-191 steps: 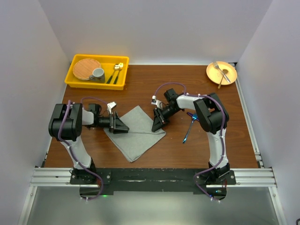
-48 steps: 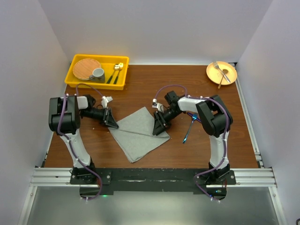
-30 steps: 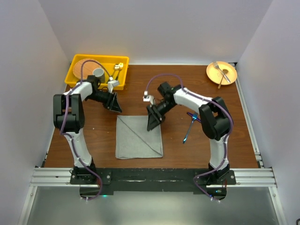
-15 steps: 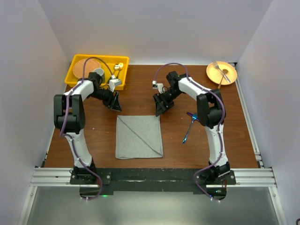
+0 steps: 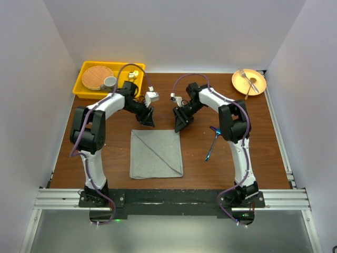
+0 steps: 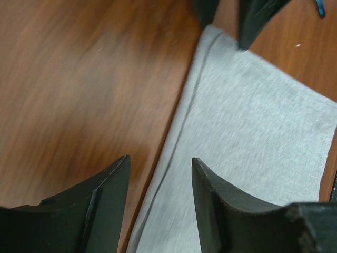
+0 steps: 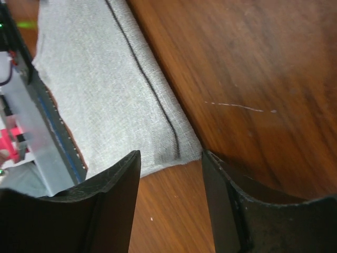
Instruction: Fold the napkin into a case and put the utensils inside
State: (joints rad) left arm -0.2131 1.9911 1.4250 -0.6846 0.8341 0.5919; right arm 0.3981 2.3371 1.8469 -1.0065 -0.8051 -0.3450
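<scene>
Napkin spot: grey napkin (image 5: 156,154) lies flat on the desk (image 5: 216,79), centre-front between my two arms, with a diagonal crease across it.
Case status: not formed yet by my read; the cloth is a near-square sheet, not a narrow pouch.
Utensils: blue-handled pair (image 5: 213,140) on bare desk to the right of the napkin, apart from it.
Left jaws: parted, nothing between them, over the napkin's far edge toward its left end; the edge runs under the gap in my wrist view.
Right jaws: parted, empty, over the far-right corner; the corner sits below the gap in that wrist view.
Contact: cannot tell if either set of tips touches the cloth.
Handling: soft, light and limp, so it should sag when lifted and only keep a fold if pressed. The weave looks grippy, not fragile.
Hold point: far edge, one pinch per side, right at the dark seam line (image 7: 150,87), tips down to the desk.
Risk: the whole cloth could slide on the smooth wood, or I pinch only one layer.
</scene>
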